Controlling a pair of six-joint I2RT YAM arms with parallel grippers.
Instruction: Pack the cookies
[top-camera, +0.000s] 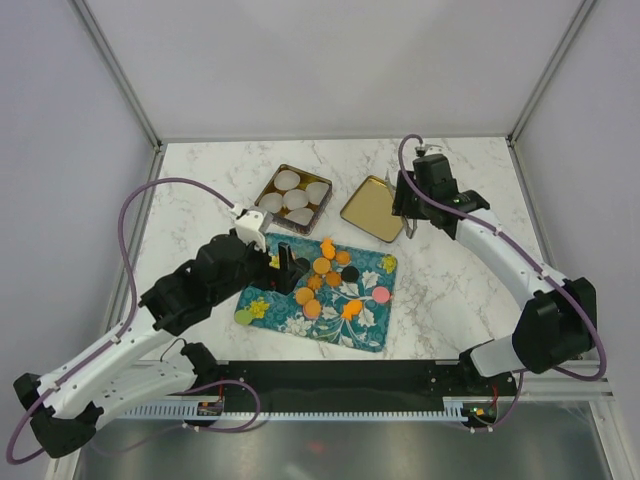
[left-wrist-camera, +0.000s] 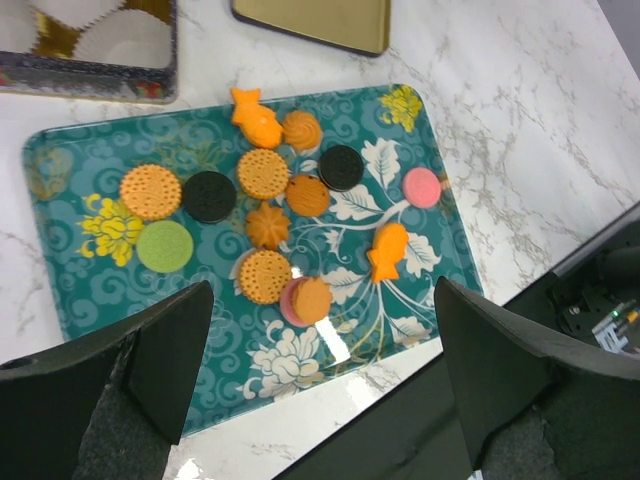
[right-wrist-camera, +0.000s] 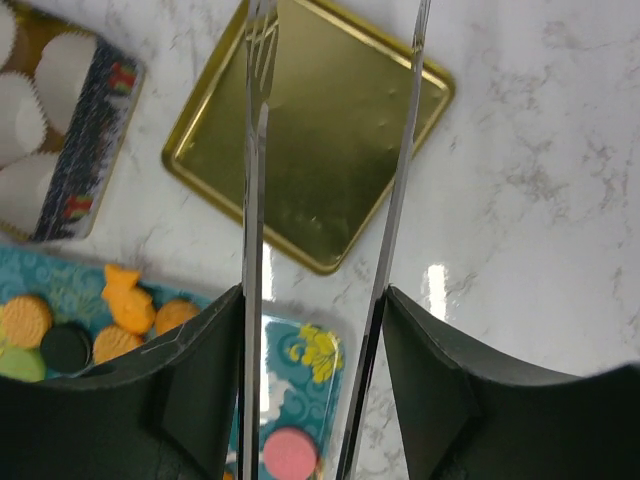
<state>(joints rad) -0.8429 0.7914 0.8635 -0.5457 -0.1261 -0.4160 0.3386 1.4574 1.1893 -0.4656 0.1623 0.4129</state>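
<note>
The cookies (top-camera: 325, 275) lie scattered on a teal floral tray (top-camera: 370, 335): mostly orange, with a few black, pink and one green. The left wrist view shows them (left-wrist-camera: 265, 175) on the tray (left-wrist-camera: 60, 160). My left gripper (top-camera: 288, 270) hangs open and empty over the tray's left part. My right gripper (top-camera: 408, 215) holds thin metal tongs (right-wrist-camera: 255, 150). The tong arms are apart and hold nothing, above the gold lid (right-wrist-camera: 310, 150). A few cookies (right-wrist-camera: 125, 300) and a pink one (right-wrist-camera: 290, 452) show below.
A square tin (top-camera: 270, 180) holding several white paper cups stands behind the tray, its wall visible in the wrist views (left-wrist-camera: 90, 88) (right-wrist-camera: 95, 150). The gold lid (top-camera: 372, 208) lies to its right, also in the left wrist view (left-wrist-camera: 320, 20). The table is white marble.
</note>
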